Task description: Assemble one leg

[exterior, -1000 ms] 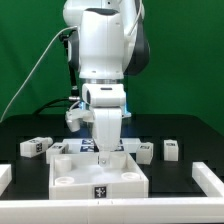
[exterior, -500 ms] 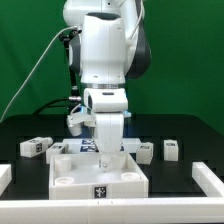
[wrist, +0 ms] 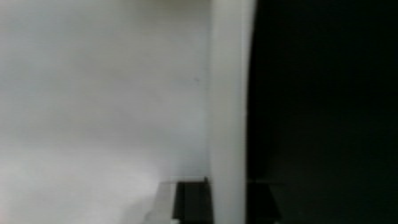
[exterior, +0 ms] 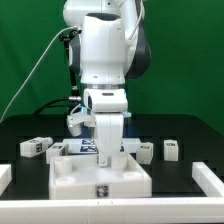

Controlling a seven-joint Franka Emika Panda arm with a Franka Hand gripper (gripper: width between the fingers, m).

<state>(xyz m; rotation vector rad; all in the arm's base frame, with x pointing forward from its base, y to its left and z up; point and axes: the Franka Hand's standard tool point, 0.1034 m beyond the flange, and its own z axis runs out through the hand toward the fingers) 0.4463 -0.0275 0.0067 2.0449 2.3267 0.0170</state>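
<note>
Gripper sits low at the far edge of the white square piece; it's nearly closed. The nearest leg rests on the worktop, toward the exterior view's right. On the wrist view I get only a white and black blur, no leg.
</note>
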